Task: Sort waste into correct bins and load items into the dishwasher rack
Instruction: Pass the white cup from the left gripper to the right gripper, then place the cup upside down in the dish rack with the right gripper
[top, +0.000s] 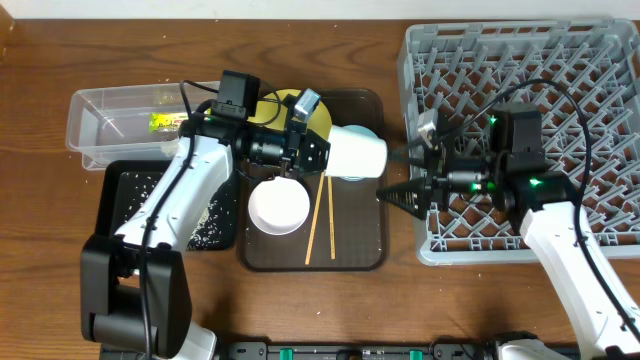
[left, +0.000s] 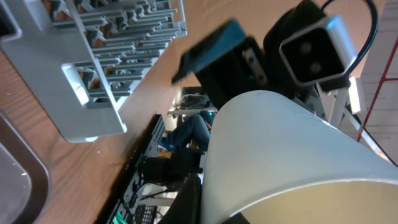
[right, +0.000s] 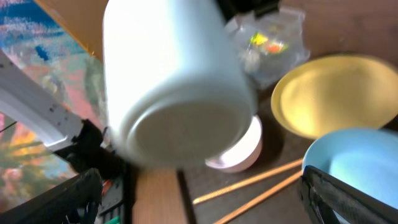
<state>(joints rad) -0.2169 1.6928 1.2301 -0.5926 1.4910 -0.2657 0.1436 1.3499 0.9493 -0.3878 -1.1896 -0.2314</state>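
White cup (top: 360, 152) clamped in your left gripper (top: 326, 152), near the rack (top: 412, 120) edge; right gripper (top: 388, 195) spread wide, facing it.

No readable text for you here.
You'll see print only on the snack wrapper (top: 165, 121) in the clear tub (top: 90, 110), upper left of the overhead view, too small to read.
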